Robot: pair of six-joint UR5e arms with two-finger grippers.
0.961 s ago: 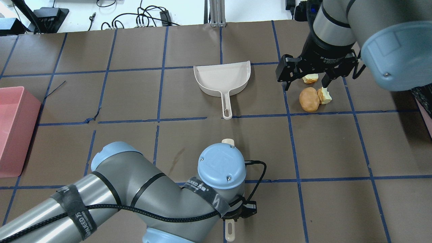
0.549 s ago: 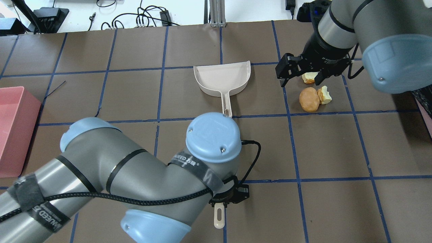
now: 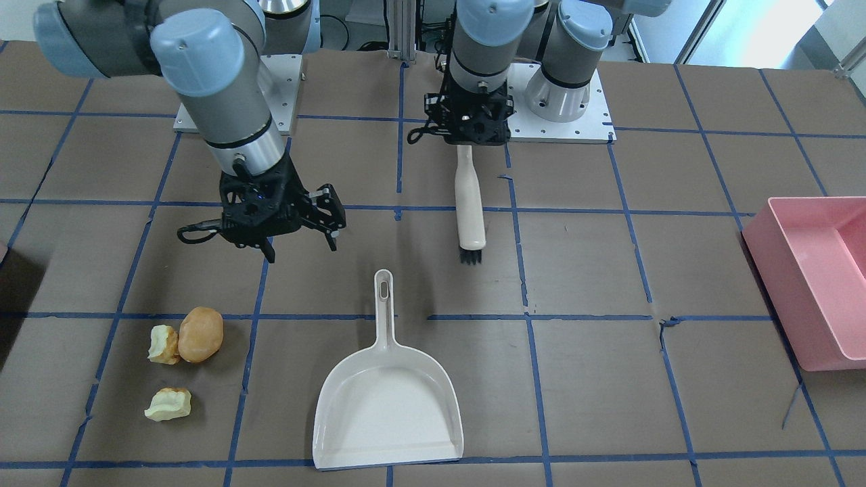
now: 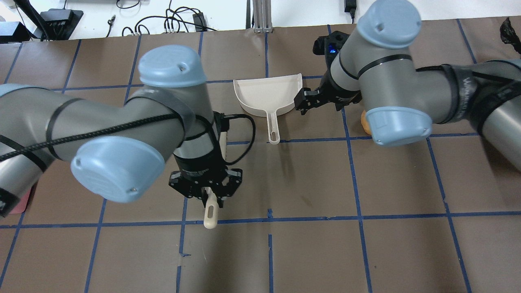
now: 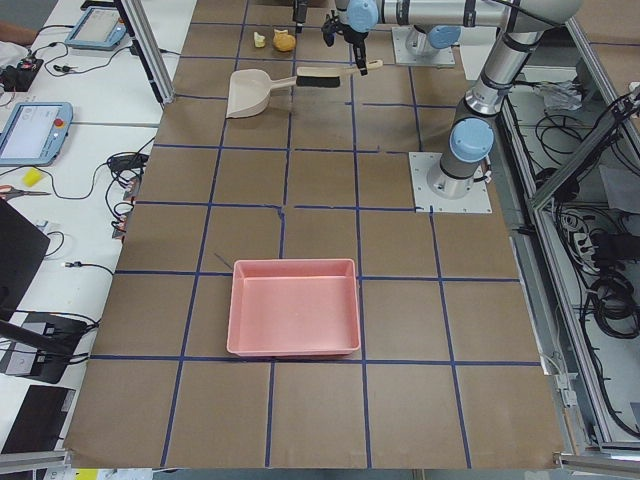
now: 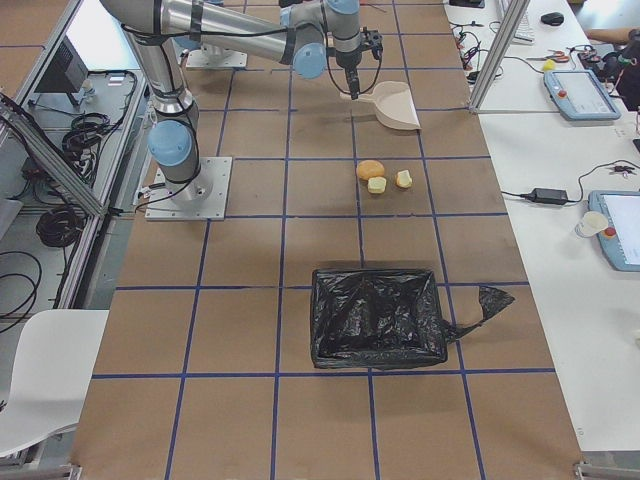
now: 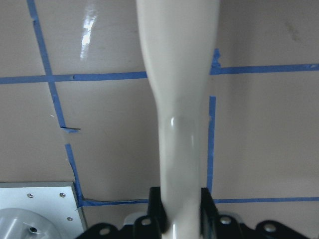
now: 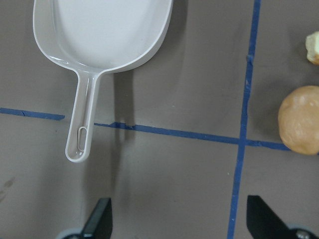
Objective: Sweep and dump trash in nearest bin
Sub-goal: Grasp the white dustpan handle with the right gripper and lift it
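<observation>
Front view: R claw (image 3: 302, 251) at 9 o'clock, jaws spread wide and empty, apart from the trash. The trash lies at 8 o'clock: tan lump (image 3: 200, 334) touching one pale chunk (image 3: 162, 344), w/ a second pale chunk (image 3: 168, 404) near, at its 7 o'clock. L claw (image 3: 470, 132) at 12 o'clock is clamped on the brush (image 3: 471, 203), bristles toward the dustpan (image 3: 389, 399) at 6 o'clock. Pink bin (image 3: 812, 284) at 3 o'clock.

Overhead: L claw (image 4: 207, 195) pinches the brush handle; the handle tip sticks out at 6 o'clock. R claw (image 4: 319, 109) is open, just at 3 o'clock of the dustpan (image 4: 268, 95).

Right-end view: black-lined bin (image 6: 378, 317) at 6 o'clock of the trash.

L wrist: fingers (image 7: 155, 211) tight on both sides of the cream handle.

R wrist: fingertips (image 8: 99, 221) far apart, nothing btwn them; dustpan (image 8: 99, 30) at 11 o'clock, tan lump (image 8: 299, 119) at 3 o'clock.
</observation>
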